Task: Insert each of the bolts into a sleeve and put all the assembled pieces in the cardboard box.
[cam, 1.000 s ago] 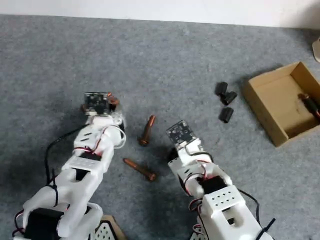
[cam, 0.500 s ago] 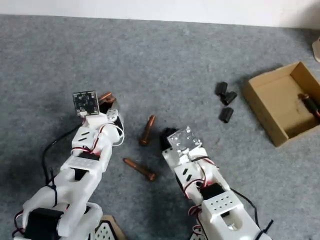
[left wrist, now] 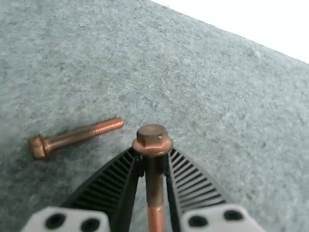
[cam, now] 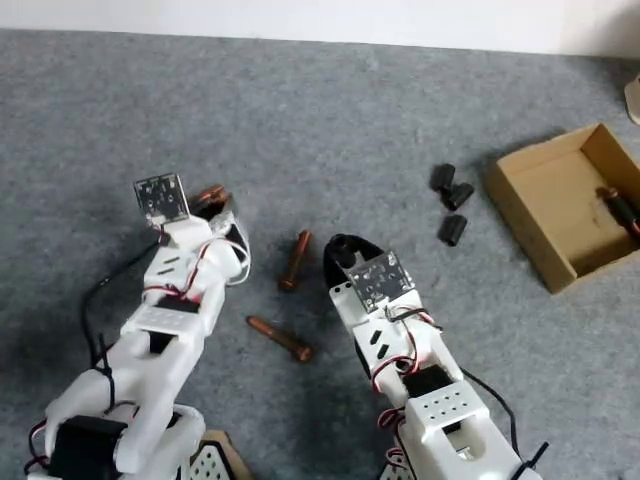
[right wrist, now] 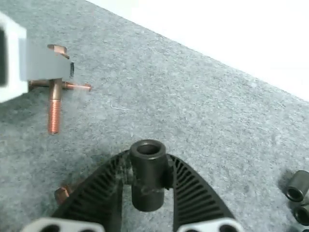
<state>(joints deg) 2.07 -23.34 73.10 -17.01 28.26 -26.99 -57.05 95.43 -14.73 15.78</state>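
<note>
My left gripper is shut on a copper bolt, whose hex head pokes out past the jaws. My right gripper is shut on a black sleeve, its bore facing outward. In the right wrist view the left arm's bolt hangs a short way ahead of the sleeve. Two more bolts lie on the carpet between the arms. Three loose sleeves sit left of the cardboard box, which holds one assembled piece.
The whole work surface is grey carpet. The box stands at the right edge of the high view. Open carpet stretches across the far side, beyond both grippers. A white wall borders the far edge.
The left wrist has tipped back and shifted slightly left with the bolt. The right gripper has swung up and forward, so the black sleeve now shows near the middle bolt.
</note>
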